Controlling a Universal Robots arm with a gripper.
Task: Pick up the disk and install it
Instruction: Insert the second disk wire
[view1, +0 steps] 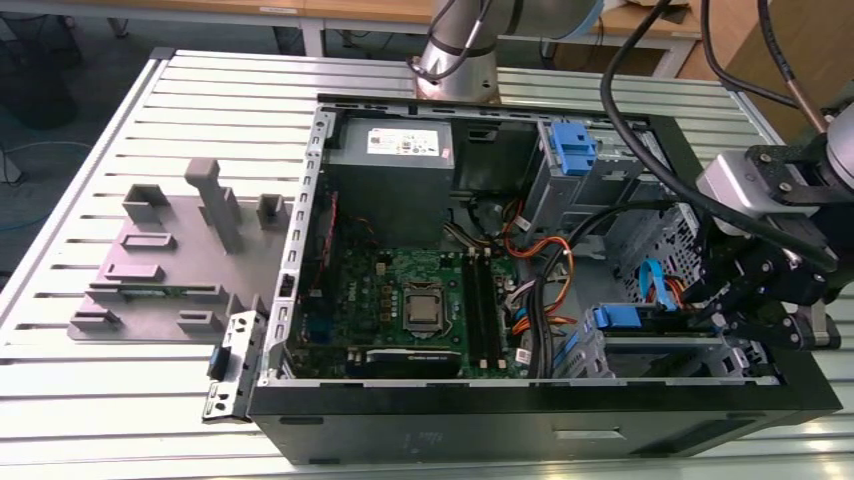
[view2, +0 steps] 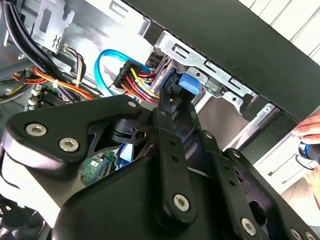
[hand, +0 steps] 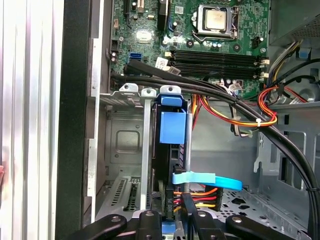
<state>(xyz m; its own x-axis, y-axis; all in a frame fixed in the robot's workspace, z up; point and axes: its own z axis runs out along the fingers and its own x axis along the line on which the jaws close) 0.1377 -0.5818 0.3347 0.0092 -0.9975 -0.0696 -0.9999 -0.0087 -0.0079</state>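
Inside the computer case (view1: 534, 425), the gripper (hand: 176, 212) is part open around the end of the disk (hand: 172, 129), which is standing on edge, pointing lengthwise at the motherboard (hand: 150, 50).

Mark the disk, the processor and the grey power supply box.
Disk (hand: 173, 128): first wrist view, blue plastic part.
Processor (hand: 216, 19): first wrist view, metal lid centre.
Power supply box (view1: 387, 195): exterior view, grey face.
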